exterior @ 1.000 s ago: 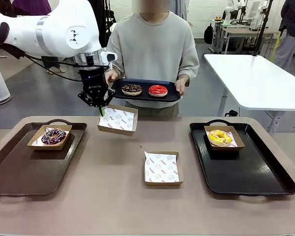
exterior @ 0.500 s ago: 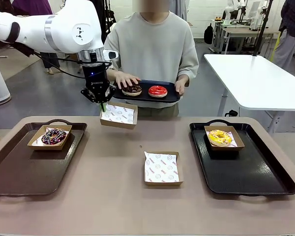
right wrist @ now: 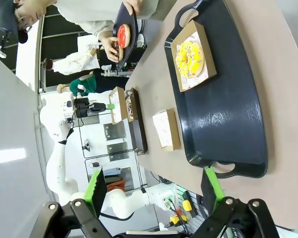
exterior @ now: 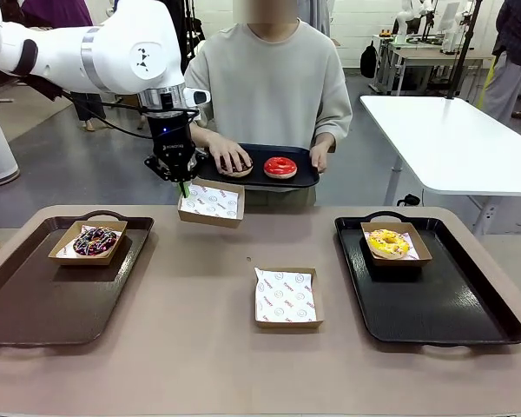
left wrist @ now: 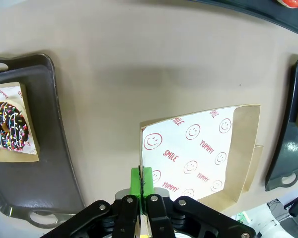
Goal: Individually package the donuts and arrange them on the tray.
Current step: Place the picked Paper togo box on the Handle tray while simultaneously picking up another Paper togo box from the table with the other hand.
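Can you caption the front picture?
The left gripper holds up an empty paper box while the person's hand reaches onto the tray beside the red donut.

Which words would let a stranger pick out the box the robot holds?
Follow the left arm to its gripper, over the table's far edge. It pinches a smiley-lined cardboard box. That box alone hangs in the air; the other empty box lies flat.

Four donuts: sprinkled donut (exterior: 95,241) left, yellow donut (exterior: 388,243) right, red donut (exterior: 280,167) and chocolate donut (exterior: 241,171) far. Four paper boxes, two filled, two empty: left box (exterior: 65,248), right box (exterior: 421,248), near box (exterior: 285,297), lifted box (exterior: 211,202). Three trays: left tray (exterior: 43,304), right tray (exterior: 443,304), far tray (exterior: 302,169)
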